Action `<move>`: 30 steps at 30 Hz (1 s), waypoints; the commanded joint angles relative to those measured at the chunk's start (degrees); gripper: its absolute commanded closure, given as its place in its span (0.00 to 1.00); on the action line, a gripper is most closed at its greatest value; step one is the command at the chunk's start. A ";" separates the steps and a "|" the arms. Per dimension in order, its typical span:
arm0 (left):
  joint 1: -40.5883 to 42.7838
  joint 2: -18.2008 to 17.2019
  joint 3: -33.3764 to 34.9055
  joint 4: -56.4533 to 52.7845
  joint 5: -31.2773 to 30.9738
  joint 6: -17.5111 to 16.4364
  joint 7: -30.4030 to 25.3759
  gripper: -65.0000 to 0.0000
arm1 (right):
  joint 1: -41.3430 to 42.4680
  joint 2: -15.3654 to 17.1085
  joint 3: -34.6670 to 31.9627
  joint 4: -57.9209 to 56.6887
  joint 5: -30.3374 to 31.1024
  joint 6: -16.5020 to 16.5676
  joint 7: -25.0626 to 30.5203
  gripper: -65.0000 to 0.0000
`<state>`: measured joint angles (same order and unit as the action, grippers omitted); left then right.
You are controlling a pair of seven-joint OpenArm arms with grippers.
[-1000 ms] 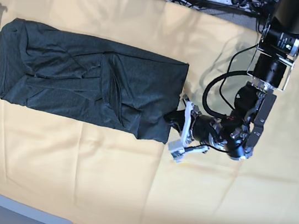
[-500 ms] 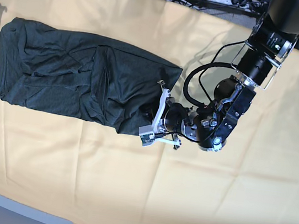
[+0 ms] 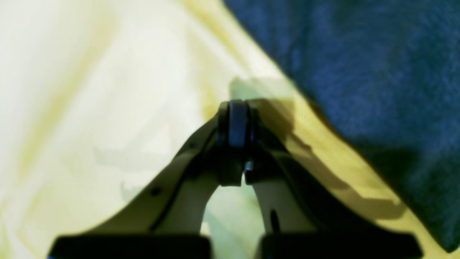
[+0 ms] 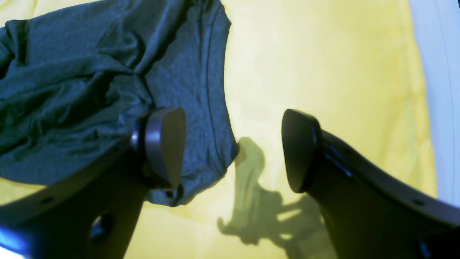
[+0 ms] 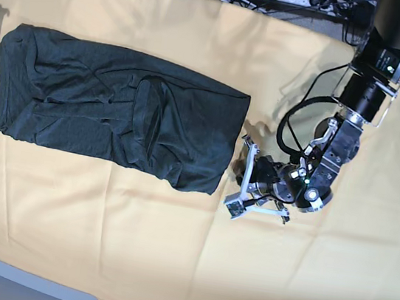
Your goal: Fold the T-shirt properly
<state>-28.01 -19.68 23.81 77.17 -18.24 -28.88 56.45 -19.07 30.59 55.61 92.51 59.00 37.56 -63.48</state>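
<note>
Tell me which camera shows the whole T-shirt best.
The base view: the T-shirt lies there complete, folded into a long band on the yellow cloth. The right wrist view shows only one rumpled end with a hem; the left wrist view only a blurred dark corner.

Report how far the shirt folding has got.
Done: the T-shirt lies as a long band on the yellow cloth, sleeves folded in, though its surface is wrinkled. In hand: nothing. The left gripper is shut and empty beside the shirt's right edge; the right gripper hangs open over the shirt's edge. Left: probably the crosswise folds and smoothing.
</note>
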 commanded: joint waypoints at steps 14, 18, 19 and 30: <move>-1.22 -0.13 -15.37 0.48 -47.84 -11.12 7.04 1.00 | 0.17 1.49 0.59 0.76 1.25 0.20 1.31 0.34; -1.20 -0.13 -16.85 0.48 -51.71 -11.12 10.58 1.00 | 0.20 1.49 0.59 0.76 1.25 0.17 1.38 0.34; -1.18 -0.13 -16.74 0.46 -52.68 -11.12 11.56 1.00 | 0.20 1.49 0.59 0.76 1.25 0.17 1.73 0.34; 3.93 4.74 -16.57 0.46 -47.89 -11.12 12.90 1.00 | 1.03 1.53 0.57 0.76 3.26 0.24 2.40 0.34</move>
<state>-22.48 -14.68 7.55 76.84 -64.73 -39.68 70.54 -18.26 30.61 55.61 92.53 61.14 37.56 -62.35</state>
